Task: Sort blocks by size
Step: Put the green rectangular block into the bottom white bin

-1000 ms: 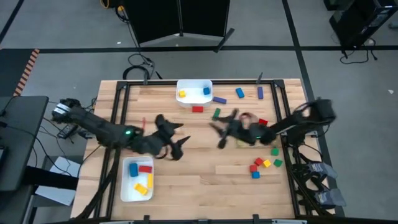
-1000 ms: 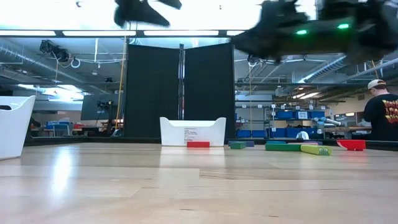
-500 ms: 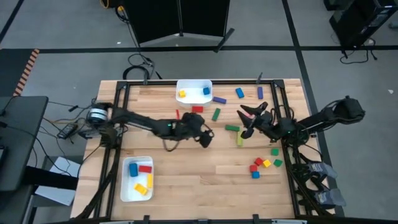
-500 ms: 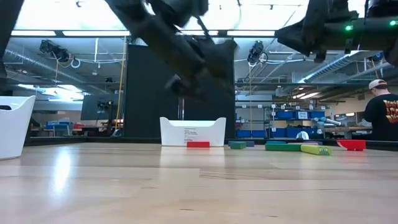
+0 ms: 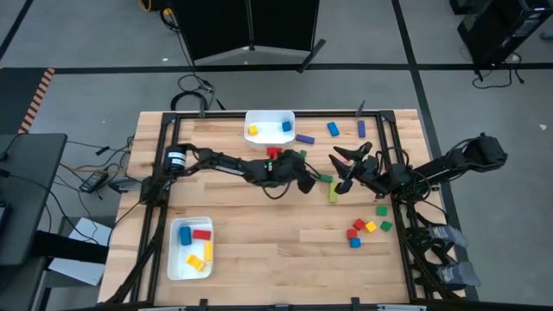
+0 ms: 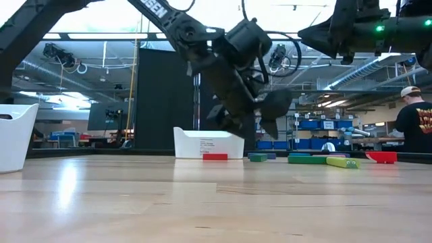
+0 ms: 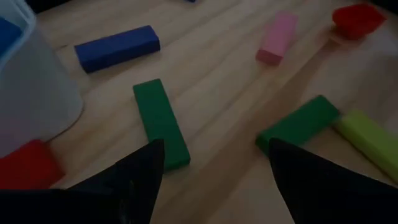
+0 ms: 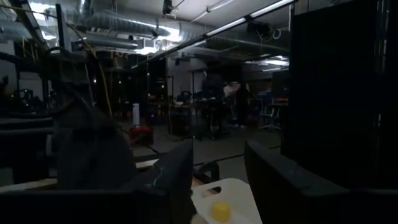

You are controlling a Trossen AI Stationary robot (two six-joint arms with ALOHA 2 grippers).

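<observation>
A light wooden table (image 5: pixel 259 246) is seen from above, with two dark robot arms reaching toward its middle. The left gripper (image 5: pixel 304 177) hangs above the far middle of the table, in front and to the right of a white rectangular tray (image 5: pixel 270 139) at the far edge. Its two dark fingers (image 7: pixel 140 171) are spread apart with nothing between them. Directly beneath them, in the left wrist view, lies a dark green bar block (image 7: pixel 160 123) flat on the wood. Near it are a blue bar block (image 7: pixel 117 47), a pink bar block (image 7: pixel 277 38), a second green bar (image 7: pixel 298 123) touching end to end with a yellow-green bar (image 7: pixel 368 140), and a red block (image 7: pixel 28 165) beside the tray wall.

The right gripper (image 5: pixel 346 166) is raised above the table to the right of the left one, its fingers partly parted and holding nothing. The far tray holds a small yellow cube (image 5: pixel 253 130) and a small blue cube (image 5: pixel 286 126).

A second white tray (image 5: pixel 175 259) near the front left corner holds red, blue and yellow blocks. A cluster of small cubes (image 5: pixel 363 229) in red, yellow, blue and green sits at the right front of the table. More blue and purple blocks (image 5: pixel 333 129) lie along the far edge.

In the low view, a person (image 6: pixel 415 118) stands in the room behind the table.
</observation>
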